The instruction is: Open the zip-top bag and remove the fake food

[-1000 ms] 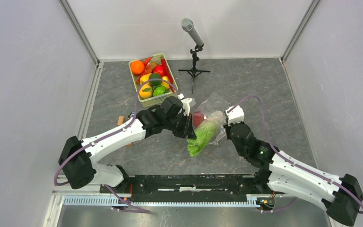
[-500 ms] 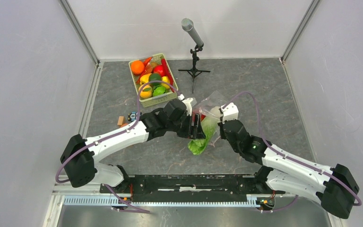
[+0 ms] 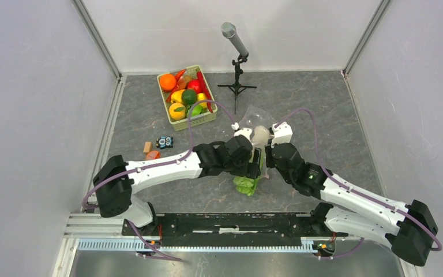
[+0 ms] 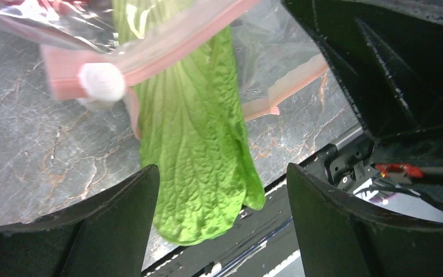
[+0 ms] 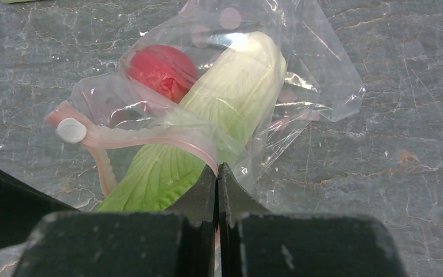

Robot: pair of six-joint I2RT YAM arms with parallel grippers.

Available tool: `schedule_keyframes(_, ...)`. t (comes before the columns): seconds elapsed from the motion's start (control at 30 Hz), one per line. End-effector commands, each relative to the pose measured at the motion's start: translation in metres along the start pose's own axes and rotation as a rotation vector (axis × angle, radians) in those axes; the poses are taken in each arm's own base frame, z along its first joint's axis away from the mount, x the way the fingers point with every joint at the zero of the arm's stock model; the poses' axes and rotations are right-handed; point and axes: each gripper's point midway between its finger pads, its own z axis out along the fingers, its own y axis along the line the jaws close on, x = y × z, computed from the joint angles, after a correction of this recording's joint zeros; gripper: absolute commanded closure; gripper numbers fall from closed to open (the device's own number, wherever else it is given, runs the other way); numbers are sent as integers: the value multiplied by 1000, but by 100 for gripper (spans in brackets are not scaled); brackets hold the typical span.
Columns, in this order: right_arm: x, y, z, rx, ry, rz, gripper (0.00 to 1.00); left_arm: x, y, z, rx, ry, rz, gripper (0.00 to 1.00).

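Grey marbled table (image 3: pixel 334 115); bag (image 5: pixel 317 75) lies at centre, mouth open toward 6 o'clock. Right gripper (image 5: pixel 217 173), fingers pressed together, pinches its rim. Left gripper (image 4: pixel 220 173), fingers spread, straddles the protruding cabbage (image 4: pixel 196 133). Thin plastic may slip free, letting the bag drag along.

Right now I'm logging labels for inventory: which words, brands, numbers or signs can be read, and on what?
None readable.
The clear crinkly plastic zip-top bag shows only faint round dots; its pale pink zip strip is plain.
The green lattice basket and grey microphone bear no visible lettering.
The small blue object is too small to tell.
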Motion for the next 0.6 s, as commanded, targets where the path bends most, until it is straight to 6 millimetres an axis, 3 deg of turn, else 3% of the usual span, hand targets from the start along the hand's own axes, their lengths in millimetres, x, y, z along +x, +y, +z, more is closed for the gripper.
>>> schedule_keyframes(0.0,-22,7,-3,-7,-36,78,100,-4,-19,5,-48,-61,-58,13)
schedule_keyframes(0.13,-25,9,-4,-16,-37,91,100,9,-24,13,-108,-49,-41,4)
schedule_keyframes(0.37,-28,15,-5,-45,-45,114,100,13,-3,20,-310,-104,55,1)
schedule_keyframes(0.47,-27,14,-5,-43,-46,119,100,22,-1,33,-331,-87,66,6)
schedule_keyframes(0.57,-27,12,-5,-29,-39,107,100,30,-2,40,-328,-71,67,20)
